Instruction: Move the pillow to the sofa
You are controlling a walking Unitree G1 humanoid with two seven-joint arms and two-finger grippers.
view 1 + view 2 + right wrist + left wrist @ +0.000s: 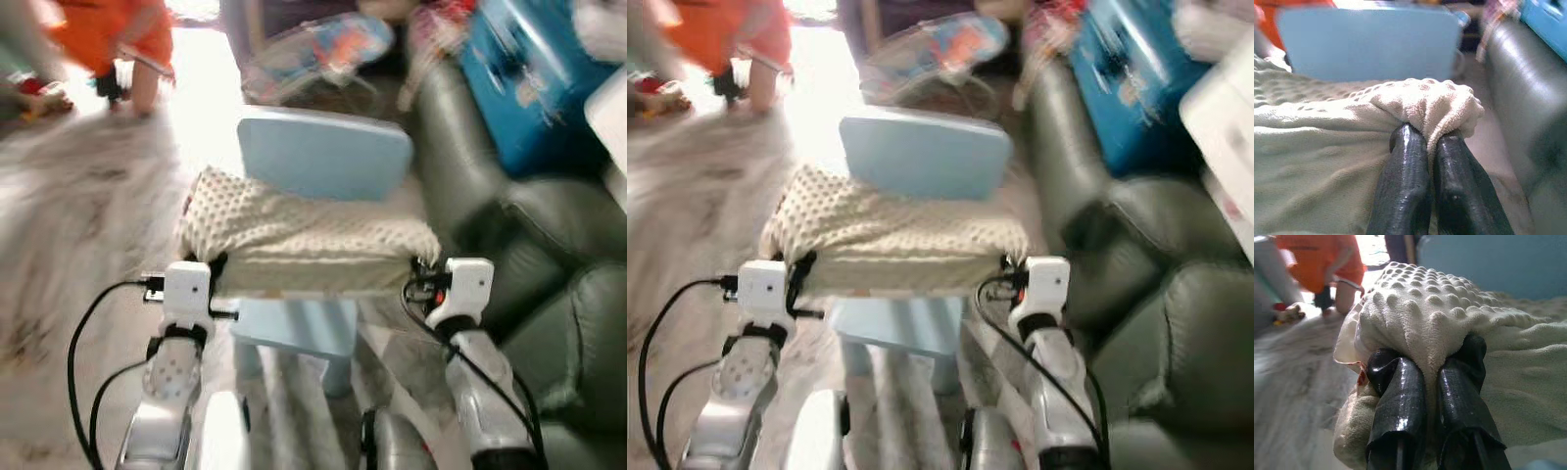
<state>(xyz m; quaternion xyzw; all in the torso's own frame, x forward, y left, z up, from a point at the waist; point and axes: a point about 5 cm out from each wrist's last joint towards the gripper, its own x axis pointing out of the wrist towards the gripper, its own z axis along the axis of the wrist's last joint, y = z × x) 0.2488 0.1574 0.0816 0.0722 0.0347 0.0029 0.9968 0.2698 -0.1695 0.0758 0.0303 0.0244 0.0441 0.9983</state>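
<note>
The cream, dimple-textured fabric pillow [304, 240] is seen held up above the seat of a small pale-blue plastic chair [328, 157], in front of the chair's backrest. It is judged to be light, soft and very compliant: the cover bunches into folds where it is pinched, and the body sags between the two held ends. The terry-like surface looks grippy rather than slippery, and nothing fragile is noted. Holds at the two opposite near corners appear the sensible choice, since a single-point hold would probably let the pillow fold and hang.

The left end effector [1422, 382] is clamped on the pillow's left near corner, with cloth squeezed between its two black fingers. The right end effector [1432, 147] is closed likewise on the right near corner, with a wad of fabric bulging above its fingertips. The pillow thus spans the space between the two arms, directly ahead of the robot.

The dark green leather sofa [549, 245] is located just beside the chair, on the robot's right; a blue box [534, 78] rests at its far end. A person in orange clothing [113, 39] is noted on the rug at far left. The head views are blurred.
</note>
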